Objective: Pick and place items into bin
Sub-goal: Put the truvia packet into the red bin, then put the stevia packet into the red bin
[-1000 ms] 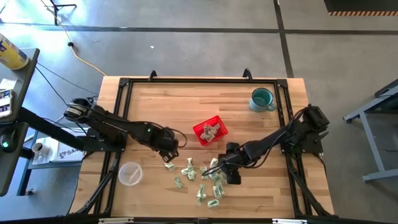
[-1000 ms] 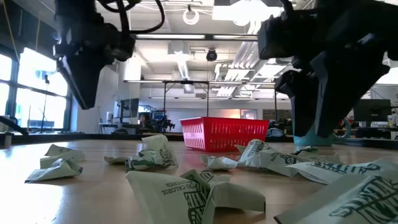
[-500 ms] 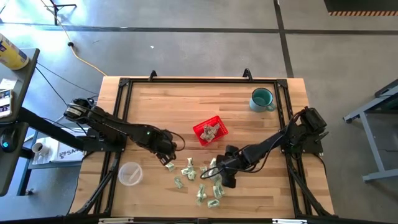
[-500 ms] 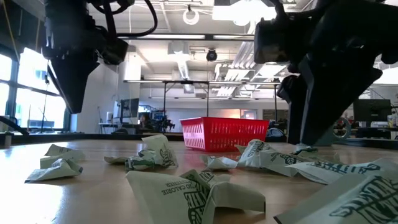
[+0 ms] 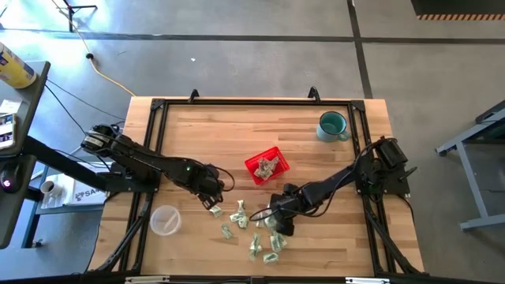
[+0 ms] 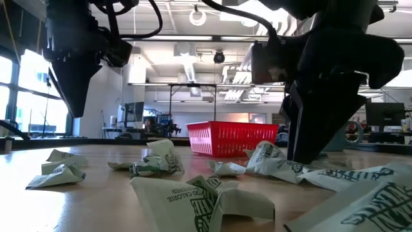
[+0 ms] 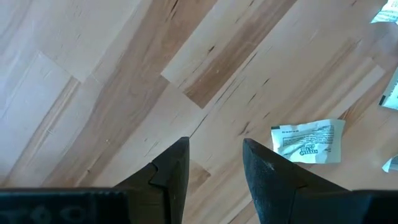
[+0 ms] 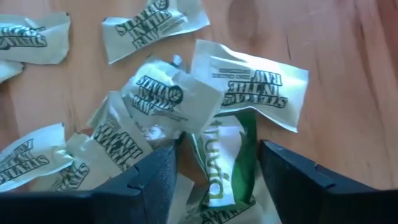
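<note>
Nearest the table's [image 5: 316, 170] front edge, in the lower middle of the high view, lay the loose heap of packets [image 5: 254, 229], scattered flat with their long sides pointing every way; none stood on edge, which I judged made them awkward to pinch cleanly; my right gripper [image 5: 276, 223] stood low over the right part of that heap, fingers apart and astride a green-printed packet [image 8: 225, 163] whose long axis ran away from my wrist, between the fingers; the gripper was unclenched, not yet holding it, though placed so that a close would take the packet across its narrow width; other packets overlapped it on one side, so I reckoned a neighbour might be dragged along.

A little farther back and to the left of the high view, my left gripper [image 5: 213, 199] hung above bare wood, fingers parted and empty; one white packet [image 7: 308, 141] lay flat just beside it, long axis roughly crosswise to the fingers; the clear cup [image 5: 165, 220] sat at lower left.

Farther still, near the middle of the table, the red basket [image 5: 267, 166] sat askew with a few packets already inside; the teal mug [image 5: 332, 125] stood at the upper right.
</note>
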